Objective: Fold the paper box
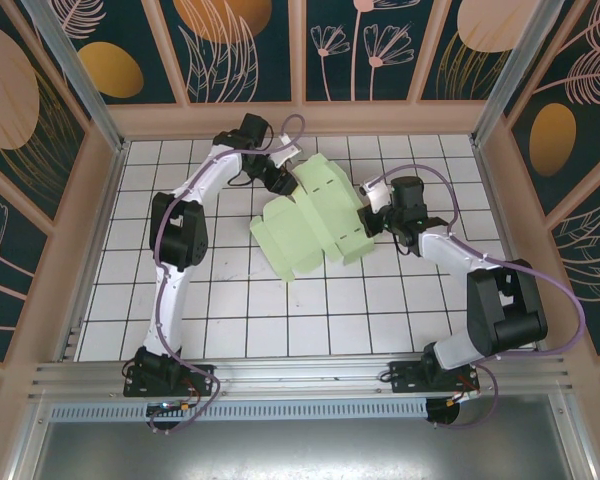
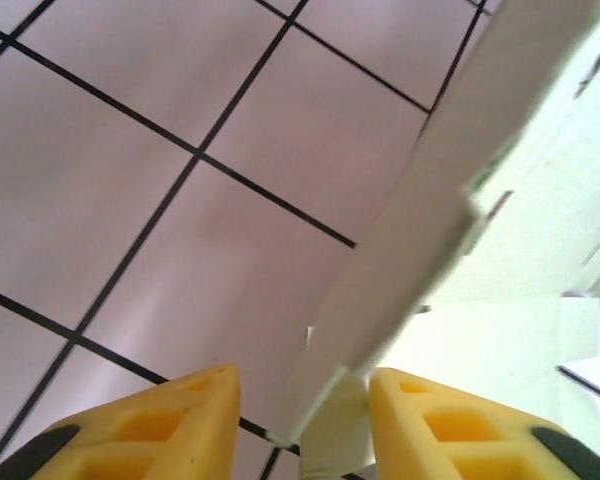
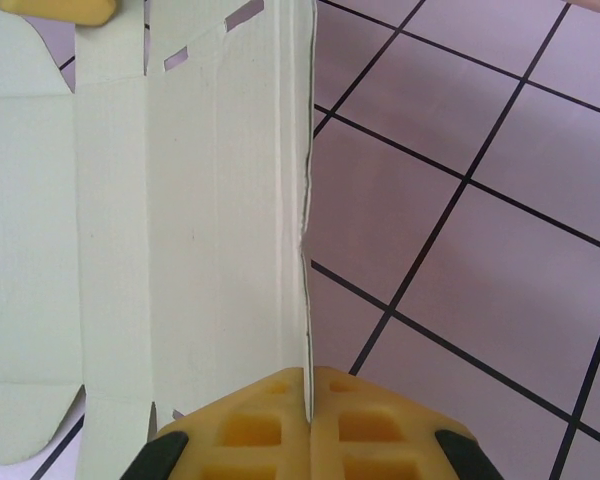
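The paper box (image 1: 315, 225) is lying spread out at the far middle of the worktop (image 1: 230, 320). The right end effector (image 3: 308, 372) is clamping tight on its right edge. The left end effector (image 2: 300, 378), partly open, is straddling its far-left edge.

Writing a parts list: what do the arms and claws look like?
Left arm and right arm: white links, black joint housings, looping purple cables. Left claw and right claw: yellow fingers with recessed pockets, black patches lower down.
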`<act>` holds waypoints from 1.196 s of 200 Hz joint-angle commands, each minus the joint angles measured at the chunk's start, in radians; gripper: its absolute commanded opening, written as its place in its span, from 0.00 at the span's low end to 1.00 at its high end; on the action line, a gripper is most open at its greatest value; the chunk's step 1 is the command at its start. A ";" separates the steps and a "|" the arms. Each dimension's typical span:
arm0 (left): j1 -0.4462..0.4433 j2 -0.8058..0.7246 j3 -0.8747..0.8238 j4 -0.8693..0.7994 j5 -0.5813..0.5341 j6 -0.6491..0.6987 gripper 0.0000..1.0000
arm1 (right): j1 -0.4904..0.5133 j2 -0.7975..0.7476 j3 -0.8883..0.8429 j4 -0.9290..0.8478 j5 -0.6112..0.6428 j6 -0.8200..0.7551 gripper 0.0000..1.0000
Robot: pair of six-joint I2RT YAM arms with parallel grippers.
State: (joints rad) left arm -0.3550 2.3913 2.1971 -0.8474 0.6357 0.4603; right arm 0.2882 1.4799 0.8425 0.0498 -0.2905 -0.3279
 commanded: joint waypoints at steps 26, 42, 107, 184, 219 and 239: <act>0.005 0.016 0.039 -0.112 0.123 0.057 0.19 | 0.005 -0.023 0.001 0.030 0.010 -0.007 0.00; 0.005 0.011 0.035 -0.112 0.125 0.054 0.11 | 0.006 -0.021 0.002 0.029 0.017 -0.004 0.00; 0.002 -0.114 -0.163 0.119 0.064 -0.040 0.00 | 0.032 -0.021 0.033 0.012 0.094 0.088 0.00; -0.101 -0.492 -0.798 0.909 -0.378 -0.259 0.03 | 0.075 0.052 0.171 -0.162 0.291 0.431 0.00; -0.179 -0.523 -0.903 1.024 -0.600 -0.213 0.06 | 0.089 0.055 0.183 -0.154 0.272 0.497 0.00; -0.226 -0.544 -0.980 1.128 -0.735 -0.154 0.07 | 0.095 0.055 0.184 -0.133 0.234 0.519 0.00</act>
State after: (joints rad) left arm -0.5350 1.8950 1.3003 0.1173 0.1276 0.2527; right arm 0.3763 1.5234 0.9928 -0.1059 -0.0608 0.0917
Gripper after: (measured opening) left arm 0.067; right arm 0.051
